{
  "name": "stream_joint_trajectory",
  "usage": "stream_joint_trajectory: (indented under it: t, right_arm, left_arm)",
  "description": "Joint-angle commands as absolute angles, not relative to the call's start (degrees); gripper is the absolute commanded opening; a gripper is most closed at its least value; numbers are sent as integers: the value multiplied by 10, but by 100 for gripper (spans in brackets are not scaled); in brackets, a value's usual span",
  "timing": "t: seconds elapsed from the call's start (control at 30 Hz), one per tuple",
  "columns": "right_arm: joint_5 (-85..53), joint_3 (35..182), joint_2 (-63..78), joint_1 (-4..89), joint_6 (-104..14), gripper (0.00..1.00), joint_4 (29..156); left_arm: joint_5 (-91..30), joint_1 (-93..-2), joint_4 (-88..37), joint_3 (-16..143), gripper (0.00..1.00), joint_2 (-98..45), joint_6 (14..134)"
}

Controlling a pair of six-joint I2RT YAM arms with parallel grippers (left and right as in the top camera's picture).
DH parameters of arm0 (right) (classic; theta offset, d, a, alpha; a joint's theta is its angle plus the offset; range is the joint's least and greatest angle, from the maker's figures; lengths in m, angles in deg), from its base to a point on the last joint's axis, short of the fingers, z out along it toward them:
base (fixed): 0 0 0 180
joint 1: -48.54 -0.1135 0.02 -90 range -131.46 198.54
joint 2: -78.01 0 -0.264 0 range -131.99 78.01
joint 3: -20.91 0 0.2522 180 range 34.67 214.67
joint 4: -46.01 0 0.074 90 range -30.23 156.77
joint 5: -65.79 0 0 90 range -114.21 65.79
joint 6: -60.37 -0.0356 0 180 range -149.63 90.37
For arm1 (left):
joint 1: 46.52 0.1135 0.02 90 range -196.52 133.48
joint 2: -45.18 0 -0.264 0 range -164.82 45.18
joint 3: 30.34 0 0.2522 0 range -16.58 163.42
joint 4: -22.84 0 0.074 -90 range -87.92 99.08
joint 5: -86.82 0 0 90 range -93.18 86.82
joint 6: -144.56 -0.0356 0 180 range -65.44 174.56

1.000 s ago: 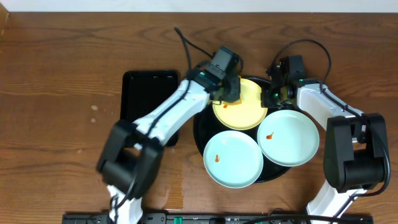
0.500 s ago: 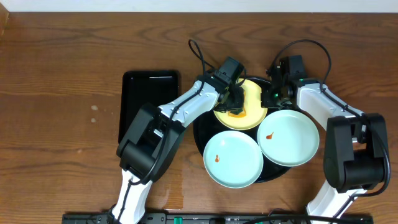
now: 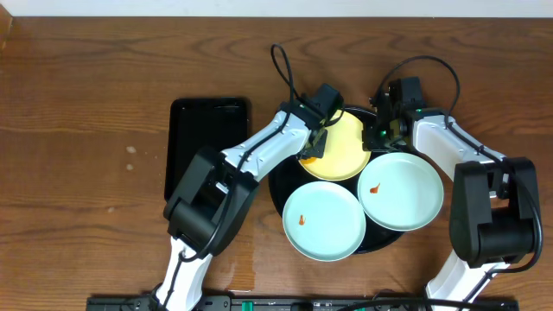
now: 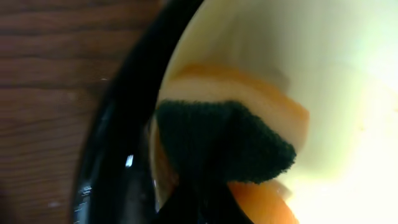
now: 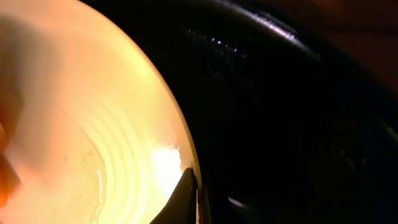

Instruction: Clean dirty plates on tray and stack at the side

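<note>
The round black tray point(image 3: 277, 183) holds three plates. The pale yellow plate point(image 3: 347, 157) lies at the back. Two mint-blue plates point(image 3: 327, 229) point(image 3: 408, 197) lie in front, each with a small orange-red smear. My left gripper point(image 3: 312, 143) is shut on an orange sponge with a dark green pad point(image 4: 224, 143), pressed on the yellow plate's left edge point(image 4: 336, 93) beside the tray rim point(image 4: 124, 112). My right gripper point(image 3: 378, 135) is shut on the yellow plate's right rim point(image 5: 180, 137), with one finger point(image 5: 188, 194) on the inner side. No smear shows on the yellow plate.
A smaller rectangular black tray point(image 3: 206, 130) lies just left of the round tray, under my left arm. Brown wood tabletop point(image 3: 78, 173) stretches to the left and lies to the far right point(image 3: 510, 95). Arm cables arch over the back of the round tray.
My left gripper has lowered the sponge onto the plate's middle and swept it to the left edge. My right gripper has held still on the rim.
</note>
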State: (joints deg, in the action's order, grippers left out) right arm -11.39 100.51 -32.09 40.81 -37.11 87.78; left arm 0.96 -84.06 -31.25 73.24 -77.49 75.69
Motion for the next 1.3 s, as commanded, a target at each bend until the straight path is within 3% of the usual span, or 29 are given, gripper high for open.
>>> stream_joint_trajectory:
  t: [0.0, 0.43, 0.73, 1.27]
  right_arm:
    - [-152, 994, -338, 406, -379, 1, 892]
    - [-223, 997, -333, 406, -390, 1, 896]
    - [-240, 1005, -246, 406, -367, 1, 903]
    - [-545, 1005, -39, 315, -322, 1, 943]
  left_arm:
    - [109, -825, -371, 765, 8, -792, 755]
    - [105, -825, -498, 870, 8, -787, 813]
    - [-1, -825, -508, 870, 7, -751, 815]
    - [-42, -790, -507, 868, 7, -699, 823]
